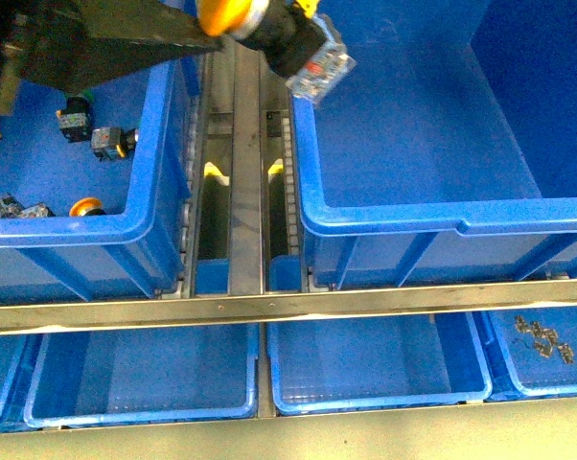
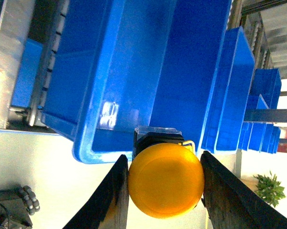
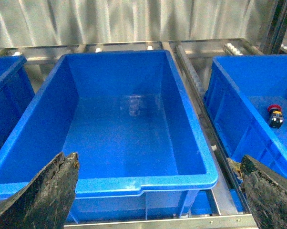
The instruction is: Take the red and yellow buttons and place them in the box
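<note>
The left end effector [image 2: 163,164] is closed on the yellow mushroom-capped pushbutton with its black body and clear terminal block [image 1: 298,53]. Its two dark fingers [image 2: 110,195] press on opposite edges of the cap. In the front view the button hangs at the top centre of the frame, over the metal roller rail [image 1: 245,144]. It is right at the left rim of the large deep blue plastic box [image 1: 442,230], which fills the upper right and looks empty. The step in hand appears to be the carry-over and release into that box.

To do it well, the arm should travel further toward the right of the front frame. The whole button, terminal block included, needs to be clearly inside the rim rather than above it. Released here, it would likely strike the rim or drop into the rail gap. The grip is on a smooth rounded cap, so a slow, level move would lessen the chance of slipping. Lowering somewhat into the box before opening would soften the fall for the clear block.

The right end effector [image 3: 158,162] is spread wide and empty, facing what appears to be the same box, so the left arm's path should keep apart from it. A red-capped pushbutton [image 3: 275,114] lies in the neighbouring blue crate [image 3: 239,86] at the right edge of the right wrist frame, not yet in the box.
</note>
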You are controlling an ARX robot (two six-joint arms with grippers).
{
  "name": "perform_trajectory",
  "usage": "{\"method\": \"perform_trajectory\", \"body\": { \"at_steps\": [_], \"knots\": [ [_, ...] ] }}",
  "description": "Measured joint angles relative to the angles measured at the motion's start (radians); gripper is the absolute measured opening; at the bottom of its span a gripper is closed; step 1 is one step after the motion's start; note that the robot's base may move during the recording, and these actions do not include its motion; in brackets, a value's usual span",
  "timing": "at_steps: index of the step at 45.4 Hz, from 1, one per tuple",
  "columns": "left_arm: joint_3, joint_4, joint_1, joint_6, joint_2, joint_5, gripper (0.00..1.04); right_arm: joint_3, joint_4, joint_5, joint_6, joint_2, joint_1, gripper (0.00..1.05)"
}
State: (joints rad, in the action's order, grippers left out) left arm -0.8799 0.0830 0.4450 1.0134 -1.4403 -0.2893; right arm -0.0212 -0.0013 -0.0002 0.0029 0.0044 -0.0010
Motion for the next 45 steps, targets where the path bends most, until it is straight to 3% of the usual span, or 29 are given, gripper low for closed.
{"method": "perform_trajectory", "body": {
  "at_steps": [7,22,26,34,45],
  "knots": [
    [-0.071,0.016,0.121,0.038,-0.104,0.069,0.36,0.000,0.000,0.000,0.000,0.000,0.000,0.99],
    [-0.166,0.004,0.169,0.040,-0.203,0.132,0.36,-0.002,-0.006,0.006,0.002,0.005,0.002,0.99],
    [-0.185,-0.006,0.171,0.040,-0.209,0.150,0.36,-0.091,-0.188,0.080,-0.003,0.203,0.091,0.99],
    [-0.211,-0.028,0.178,0.035,-0.221,0.166,0.36,-0.111,0.065,0.021,-0.103,0.530,0.262,0.99],
    [-0.246,-0.045,0.187,0.031,-0.257,0.190,0.36,-0.181,0.429,-0.028,-0.261,0.886,0.362,0.99]
  ]
}}
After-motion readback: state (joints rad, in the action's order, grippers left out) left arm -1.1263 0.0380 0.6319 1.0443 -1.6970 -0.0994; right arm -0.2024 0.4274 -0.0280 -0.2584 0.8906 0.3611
